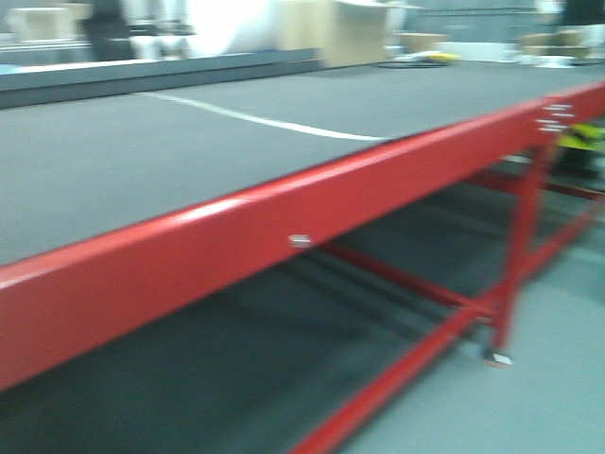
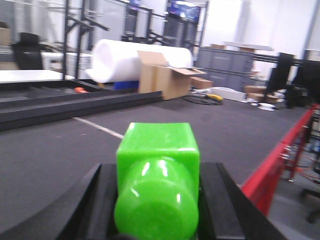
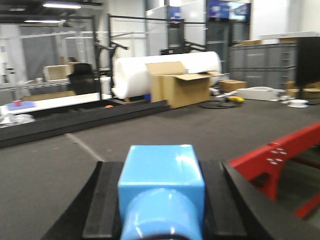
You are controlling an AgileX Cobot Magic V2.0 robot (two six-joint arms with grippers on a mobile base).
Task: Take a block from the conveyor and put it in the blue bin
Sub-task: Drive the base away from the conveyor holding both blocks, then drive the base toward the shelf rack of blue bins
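Note:
My left gripper (image 2: pixel 158 197) is shut on the bright green block (image 2: pixel 157 160), stud toward the camera, held above the dark grey conveyor belt (image 2: pixel 50 155). My right gripper (image 3: pixel 161 200) is shut on a light blue block (image 3: pixel 161 170), also above the belt (image 3: pixel 50 170). The front view is blurred and shows the belt (image 1: pixel 189 151) with its red side frame (image 1: pixel 236 246); neither gripper shows there. No blue bin is in view.
A white line (image 1: pixel 255 118) crosses the belt. A black raised rail (image 2: pixel 75 105) runs along the far edge. Beyond it stand an open cardboard box (image 2: pixel 165 80) and a large white roll (image 2: pixel 125 60). Red frame legs (image 1: pixel 515 236) drop to the floor at right.

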